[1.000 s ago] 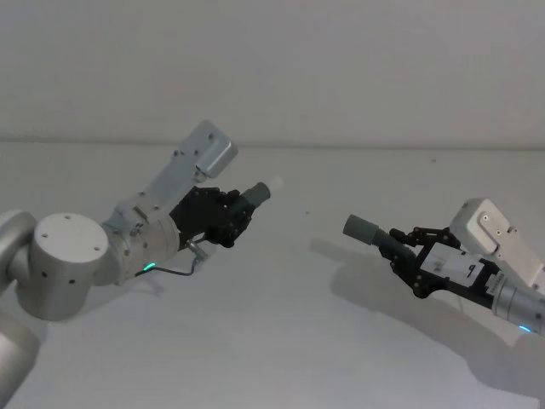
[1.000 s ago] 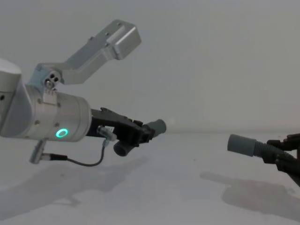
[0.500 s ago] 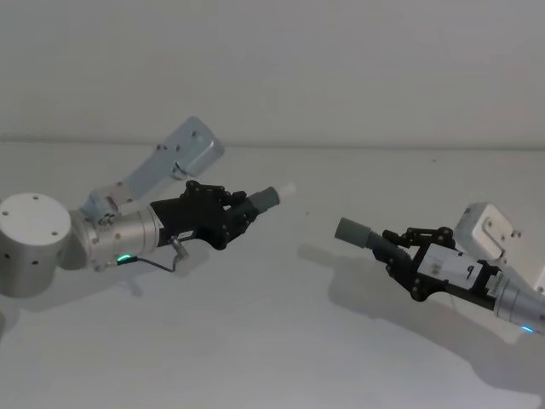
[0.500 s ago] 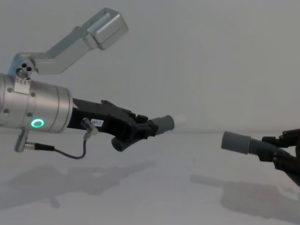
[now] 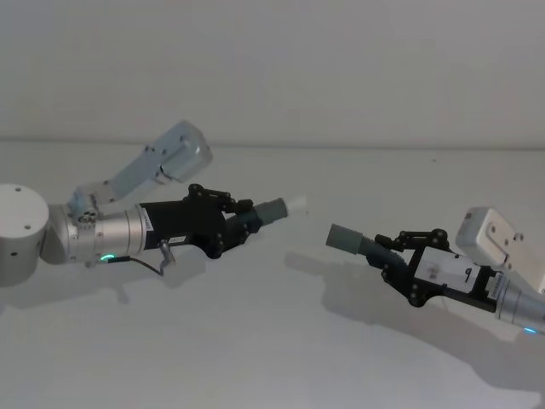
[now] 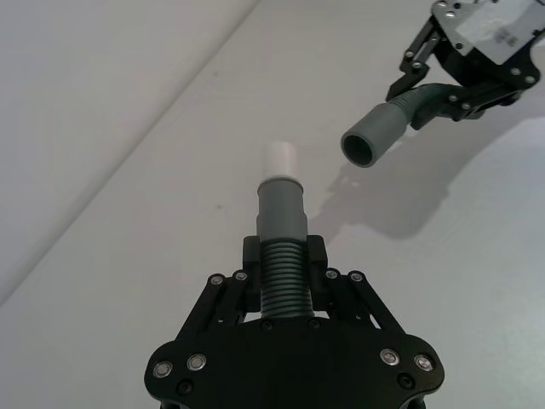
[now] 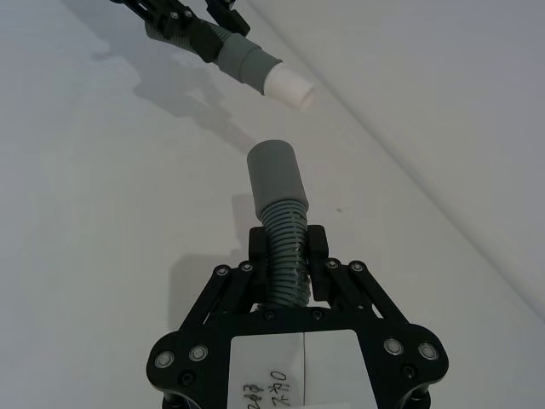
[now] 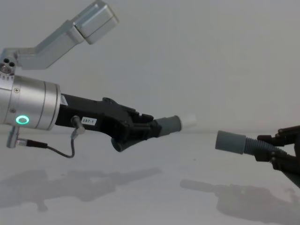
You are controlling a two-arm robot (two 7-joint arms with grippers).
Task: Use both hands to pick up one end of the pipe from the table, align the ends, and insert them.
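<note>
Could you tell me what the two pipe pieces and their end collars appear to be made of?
Both pipe pieces look like ribbed, matte grey plastic hose. Their collars seem smooth moulded plastic; the left one carries a white spigot, probably plastic too.

The head view looks forward and down on the white bench (image 5: 272,341) from above, with both arms reaching in from the sides; the chest view sits lower and looks level across the same surface, so the left claw (image 8: 140,131) looms large; each wrist view peers closely along its own claw, the left claw (image 6: 285,264) and the right claw (image 7: 285,256), toward the other arm farther off; all four share the gap between the two pipe ends.
</note>
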